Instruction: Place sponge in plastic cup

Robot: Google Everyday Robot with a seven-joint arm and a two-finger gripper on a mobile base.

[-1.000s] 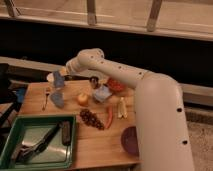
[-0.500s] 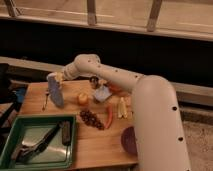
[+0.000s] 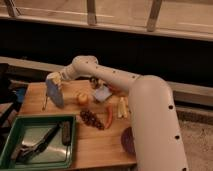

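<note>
My gripper point(image 3: 53, 81) is at the back left of the wooden table point(image 3: 95, 145), at the end of the white arm that reaches in from the right. It is shut on the sponge point(image 3: 54, 93), a dull-blue block that hangs below it, its lower end still well above the tabletop. The plastic cup is hidden; I cannot tell whether it stands behind the sponge.
A pale blue flat pad point(image 3: 102, 93) and a dark metal cup point(image 3: 95, 81) lie to the right. A yellow fruit point(image 3: 82, 98), dark grapes point(image 3: 91, 119), a red chilli point(image 3: 109, 116) and a purple dish point(image 3: 129, 141) are spread over the table. A green tray point(image 3: 15, 131) with utensils sits front left.
The gripper has swung left and come down towards the table with the sponge in it. The other things on the table have not moved.
</note>
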